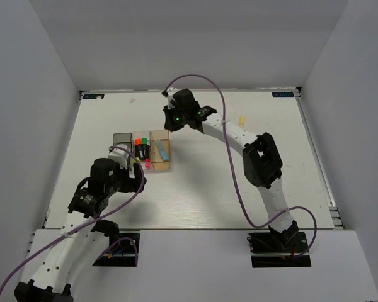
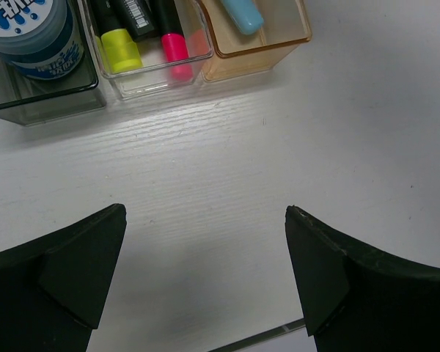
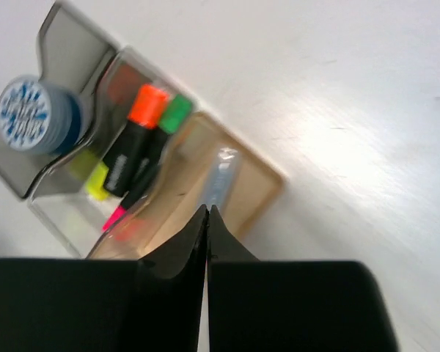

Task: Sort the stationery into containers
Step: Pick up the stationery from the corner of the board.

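Standing in a row on the left half of the white table [image 1: 239,189] are three small open boxes, their sides touching: a dark grey box [image 2: 44,103], a clear box [image 2: 158,73] and an amber box [image 2: 257,55].

Contents noted:
- The dark grey box holds one round blue-and-white roll [image 2: 26,33], lying flat with its printed face up.
- The clear box holds four black highlighters. The left wrist view shows the yellow-ended one [image 2: 121,51] and the pink-ended one [image 2: 174,45]. The right wrist view shows the orange-ended one [image 3: 148,103] and the green-ended one [image 3: 176,114] side by side.
- The amber box holds one light blue highlighter [image 2: 242,15], lying at a slant.

One pale yellow highlighter [image 1: 242,119] lies on the bare table, well apart from the boxes, on the far right side of the right arm.

Left gripper [image 2: 205,213]: fingers spread wide, nothing between them. It hangs well above bare table on the near side of the boxes, pointing at them.

Right gripper [image 3: 207,213]: fingers pressed together tip to tip, nothing held. It hangs above the table on the far side of the boxes, with its camera looking down on all three. That view is blurred, so finer markings on the items cannot be read.
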`<state>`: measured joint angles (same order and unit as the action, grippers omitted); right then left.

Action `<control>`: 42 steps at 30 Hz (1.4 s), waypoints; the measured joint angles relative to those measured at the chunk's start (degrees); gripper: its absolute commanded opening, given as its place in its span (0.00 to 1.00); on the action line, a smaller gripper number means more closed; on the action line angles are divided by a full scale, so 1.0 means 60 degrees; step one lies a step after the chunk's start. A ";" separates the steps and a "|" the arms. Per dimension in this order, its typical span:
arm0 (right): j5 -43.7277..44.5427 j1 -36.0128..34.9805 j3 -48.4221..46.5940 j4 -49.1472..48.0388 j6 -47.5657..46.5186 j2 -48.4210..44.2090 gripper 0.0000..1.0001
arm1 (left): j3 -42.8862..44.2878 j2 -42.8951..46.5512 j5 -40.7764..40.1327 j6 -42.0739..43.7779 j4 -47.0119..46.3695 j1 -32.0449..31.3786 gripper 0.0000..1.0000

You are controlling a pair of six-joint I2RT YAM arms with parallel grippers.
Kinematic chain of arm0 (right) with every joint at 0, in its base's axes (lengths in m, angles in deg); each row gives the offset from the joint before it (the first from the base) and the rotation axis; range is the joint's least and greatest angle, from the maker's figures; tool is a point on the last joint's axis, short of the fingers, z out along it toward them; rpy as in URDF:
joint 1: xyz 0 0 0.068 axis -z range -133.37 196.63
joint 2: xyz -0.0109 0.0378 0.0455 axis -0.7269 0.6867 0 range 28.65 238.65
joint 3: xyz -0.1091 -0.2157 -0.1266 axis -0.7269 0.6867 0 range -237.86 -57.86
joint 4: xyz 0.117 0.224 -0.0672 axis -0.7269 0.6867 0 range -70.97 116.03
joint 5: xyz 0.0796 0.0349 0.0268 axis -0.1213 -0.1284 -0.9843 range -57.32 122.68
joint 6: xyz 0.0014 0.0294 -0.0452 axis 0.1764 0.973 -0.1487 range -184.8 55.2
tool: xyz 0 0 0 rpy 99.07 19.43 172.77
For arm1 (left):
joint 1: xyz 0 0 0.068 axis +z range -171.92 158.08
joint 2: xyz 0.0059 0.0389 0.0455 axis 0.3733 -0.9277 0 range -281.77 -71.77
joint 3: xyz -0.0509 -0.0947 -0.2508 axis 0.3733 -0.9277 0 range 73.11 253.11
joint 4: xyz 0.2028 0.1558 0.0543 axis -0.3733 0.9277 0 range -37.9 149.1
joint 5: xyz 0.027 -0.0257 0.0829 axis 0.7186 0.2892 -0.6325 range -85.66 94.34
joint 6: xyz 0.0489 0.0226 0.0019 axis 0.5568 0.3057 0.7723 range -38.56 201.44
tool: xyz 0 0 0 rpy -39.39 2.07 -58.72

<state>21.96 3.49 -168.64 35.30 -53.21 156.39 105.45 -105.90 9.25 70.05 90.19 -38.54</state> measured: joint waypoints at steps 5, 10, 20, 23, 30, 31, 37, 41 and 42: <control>0.1942 0.0954 0.0036 0.0758 0.0120 -0.1311 0.11 | 0.0000 0.0197 0.0044 -0.0004 -0.0004 0.0000 1.00; 0.3512 0.2922 -0.0739 0.2124 0.0313 -0.1523 0.49 | 0.0000 0.0310 0.0142 -0.0007 -0.0004 0.0000 1.00; 0.5227 0.4258 -0.1217 0.4149 -0.0044 -0.0102 0.58 | 0.0000 0.0426 0.0357 -0.0011 -0.0040 0.0000 1.00; 0.5286 0.4295 -0.1217 0.4331 -0.0055 0.0160 0.58 | 0.0000 0.0430 0.0375 -0.0011 -0.0055 0.0000 1.00; 0.5195 0.4550 -0.1333 0.4543 0.0029 0.0882 0.58 | 0.0000 0.0401 0.0437 -0.0011 -0.0069 0.0000 1.00; 0.5140 0.4608 -0.1341 0.4557 0.0044 0.0976 0.56 | 0.0000 0.0390 0.0437 -0.0011 -0.0066 0.0000 1.00; 0.4721 0.4954 -0.1395 0.4590 0.0251 0.1592 0.55 | 0.0000 0.0291 0.0437 -0.0007 -0.0069 0.0000 1.00; 0.4244 0.5136 -0.1453 0.4608 0.0437 0.1749 0.52 | 0.0000 0.0215 0.0441 -0.0007 -0.0069 0.0000 1.00; 0.4149 0.5169 -0.1472 0.4608 0.0481 0.1749 0.52 | 0.0000 0.0197 0.0441 -0.0007 -0.0069 0.0000 1.00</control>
<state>46.86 34.51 -177.47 62.95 -50.32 166.88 105.45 -104.72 11.89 70.00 89.77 -38.54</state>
